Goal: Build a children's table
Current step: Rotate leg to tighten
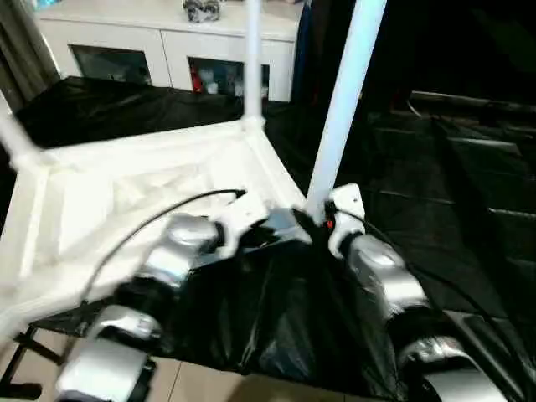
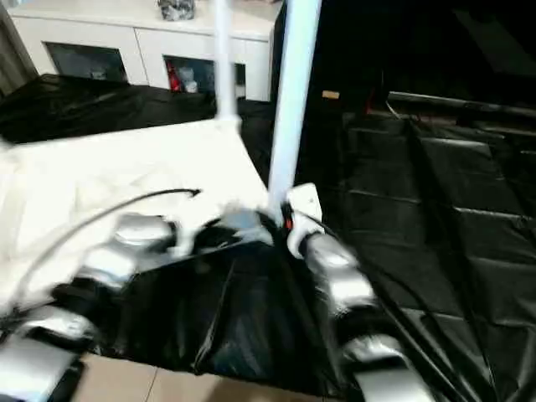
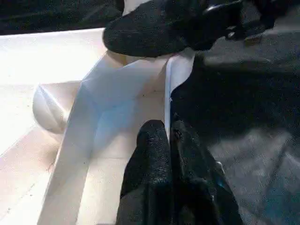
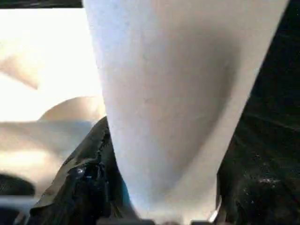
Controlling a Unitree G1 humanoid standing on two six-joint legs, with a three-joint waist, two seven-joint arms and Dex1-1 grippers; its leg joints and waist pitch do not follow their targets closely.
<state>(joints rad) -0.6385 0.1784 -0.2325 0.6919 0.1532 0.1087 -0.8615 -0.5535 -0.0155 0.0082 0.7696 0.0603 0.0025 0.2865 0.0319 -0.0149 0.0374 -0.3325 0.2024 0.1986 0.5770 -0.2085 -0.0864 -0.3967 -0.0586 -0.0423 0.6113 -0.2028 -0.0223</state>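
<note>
Right claw (image 4: 161, 206) grips leg (image 4: 173, 93); rim (image 3: 169, 89) beside.

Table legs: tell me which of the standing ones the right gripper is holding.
The near leg, standing at the tabletop's corner closest to the robot, sits between the right gripper's fingers. The far leg, by the cabinet, stands free.

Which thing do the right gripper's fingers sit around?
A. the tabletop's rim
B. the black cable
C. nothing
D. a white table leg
D: in the right wrist view the right gripper has a black finger on each side of the white leg, which stands upright at the tabletop corner.
</note>
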